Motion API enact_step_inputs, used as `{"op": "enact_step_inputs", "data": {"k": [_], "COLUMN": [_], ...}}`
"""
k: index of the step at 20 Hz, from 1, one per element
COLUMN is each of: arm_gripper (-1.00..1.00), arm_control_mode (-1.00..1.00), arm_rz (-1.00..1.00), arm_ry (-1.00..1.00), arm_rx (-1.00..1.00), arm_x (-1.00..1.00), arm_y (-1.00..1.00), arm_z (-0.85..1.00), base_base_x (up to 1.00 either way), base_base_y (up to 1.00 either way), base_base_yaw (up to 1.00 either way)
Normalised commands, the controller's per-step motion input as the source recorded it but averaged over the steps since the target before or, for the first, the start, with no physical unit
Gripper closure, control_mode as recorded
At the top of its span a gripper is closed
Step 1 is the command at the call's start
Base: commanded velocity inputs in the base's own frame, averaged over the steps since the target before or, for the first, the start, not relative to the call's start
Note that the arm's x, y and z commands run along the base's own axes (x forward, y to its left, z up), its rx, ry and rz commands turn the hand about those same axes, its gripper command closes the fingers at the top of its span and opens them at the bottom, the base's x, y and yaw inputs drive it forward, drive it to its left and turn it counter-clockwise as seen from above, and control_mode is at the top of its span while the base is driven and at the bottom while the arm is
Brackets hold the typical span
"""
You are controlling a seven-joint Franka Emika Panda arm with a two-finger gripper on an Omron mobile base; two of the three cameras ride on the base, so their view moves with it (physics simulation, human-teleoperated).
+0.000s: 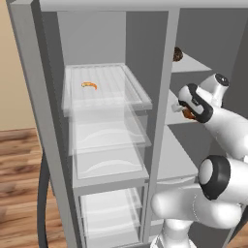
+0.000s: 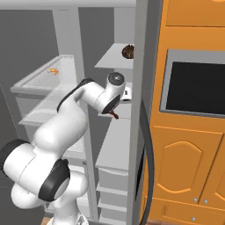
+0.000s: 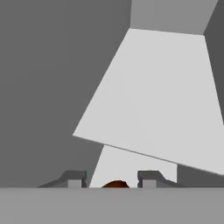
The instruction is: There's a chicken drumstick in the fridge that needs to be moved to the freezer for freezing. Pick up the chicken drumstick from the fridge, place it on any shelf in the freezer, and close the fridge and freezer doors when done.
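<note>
My gripper (image 3: pixel 112 179) is clenching the chicken drumstick (image 2: pixel 115 115) between its 2 fingertips (image 3: pixel 75 178) inside the freezer (image 1: pixel 186 145), hovering over a solid grey shelf (image 3: pixel 162 100). At 10 o'clock in the fridge (image 1: pixel 104 121), a curled orange piece (image 1: pixel 89 85) is lying on the ribbed shelf (image 1: pixel 131 89).

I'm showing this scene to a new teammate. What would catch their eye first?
The white arm reaching into the freezer, its gripper holding the chicken drumstick over a solid grey shelf. Next, the curled orange piece alone on the fridge's ribbed shelf, and the dark lump on the freezer's upper shelf.
</note>
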Motion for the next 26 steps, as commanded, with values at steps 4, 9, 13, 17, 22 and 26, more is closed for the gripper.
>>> {"op": "enact_step_inputs", "data": {"k": [4,9,13,17,22,26], "arm_gripper": [1.00,1.00,1.00,1.00,1.00,1.00], "arm_control_mode": [-1.00,-1.00,-1.00,-1.00,-1.00,-1.00], "arm_rz": [0.05,0.03,0.03,0.02,0.00,0.00], "arm_ry": [0.00,0.00,0.00,0.00,0.00,0.00], "arm_rx": [0.01,0.00,0.00,0.00,0.00,0.00], "arm_x": [0.39,0.45,0.34,0.19,0.15,0.27], "arm_y": [-0.15,-0.01,-0.02,-0.05,-0.05,0.00], "arm_z": [-0.12,-0.27,-0.29,-0.26,-0.26,-0.11], "base_base_x": [0.00,0.00,0.00,0.00,0.00,0.00], "base_base_y": [0.00,0.00,0.00,0.00,0.00,0.00], "base_base_yaw": [0.00,0.00,0.00,0.00,0.00,0.00]}}
